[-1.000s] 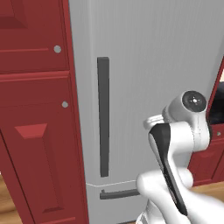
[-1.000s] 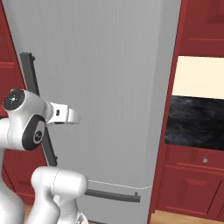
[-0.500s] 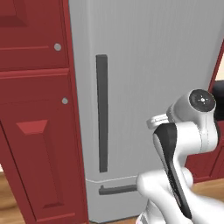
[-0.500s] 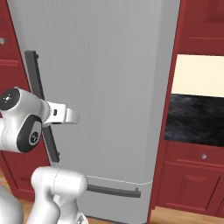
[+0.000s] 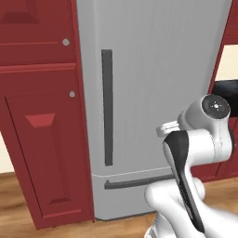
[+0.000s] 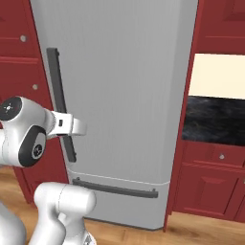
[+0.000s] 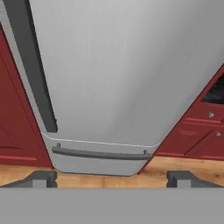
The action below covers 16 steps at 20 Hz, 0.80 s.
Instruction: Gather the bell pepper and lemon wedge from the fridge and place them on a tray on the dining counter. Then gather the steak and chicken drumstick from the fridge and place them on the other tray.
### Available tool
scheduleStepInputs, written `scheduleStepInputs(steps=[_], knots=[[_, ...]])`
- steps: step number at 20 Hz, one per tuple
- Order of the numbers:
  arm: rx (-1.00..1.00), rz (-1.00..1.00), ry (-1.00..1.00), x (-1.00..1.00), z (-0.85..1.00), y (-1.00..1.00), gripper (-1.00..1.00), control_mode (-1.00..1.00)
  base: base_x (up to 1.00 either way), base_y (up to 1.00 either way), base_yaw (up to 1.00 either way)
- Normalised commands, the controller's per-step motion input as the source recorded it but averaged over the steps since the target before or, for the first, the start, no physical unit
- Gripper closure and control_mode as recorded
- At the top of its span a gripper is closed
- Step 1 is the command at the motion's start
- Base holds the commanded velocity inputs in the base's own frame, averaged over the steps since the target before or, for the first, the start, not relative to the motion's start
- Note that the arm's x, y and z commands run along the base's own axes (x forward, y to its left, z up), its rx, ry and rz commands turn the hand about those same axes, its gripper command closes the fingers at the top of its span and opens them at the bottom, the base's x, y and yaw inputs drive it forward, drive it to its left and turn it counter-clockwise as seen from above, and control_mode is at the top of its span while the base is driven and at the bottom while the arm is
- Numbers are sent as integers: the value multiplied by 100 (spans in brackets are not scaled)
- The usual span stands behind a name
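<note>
Two fingertips (image 7: pixel 42 178) spread wide, nothing held. Tall grey steel fridge door (image 6: pixel 129 86) shut, likely heavy, stiff. Grab long dark vertical handle (image 5: pixel 107 107) mid-length.

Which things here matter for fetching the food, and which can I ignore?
Job:
- fridge, door shut
- its vertical handle
- tool, open and empty

Ignore:
- freezer drawer handle
- red cabinets
- dark countertop
- wood floor
</note>
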Motion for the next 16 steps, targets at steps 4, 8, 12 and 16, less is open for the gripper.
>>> scheduleStepInputs(steps=[4, 8, 12, 16], knots=[[0, 0, 0, 0, 0, 0, -100, 100, -41, 44, 0], [0, 0, 0, 0, 0, 0, -100, 100, -27, 50, 0], [0, 0, 0, 0, 0, 0, -100, 100, -17, 47, 0], [0, 0, 0, 0, 0, 0, -100, 100, -22, 33, 0]])
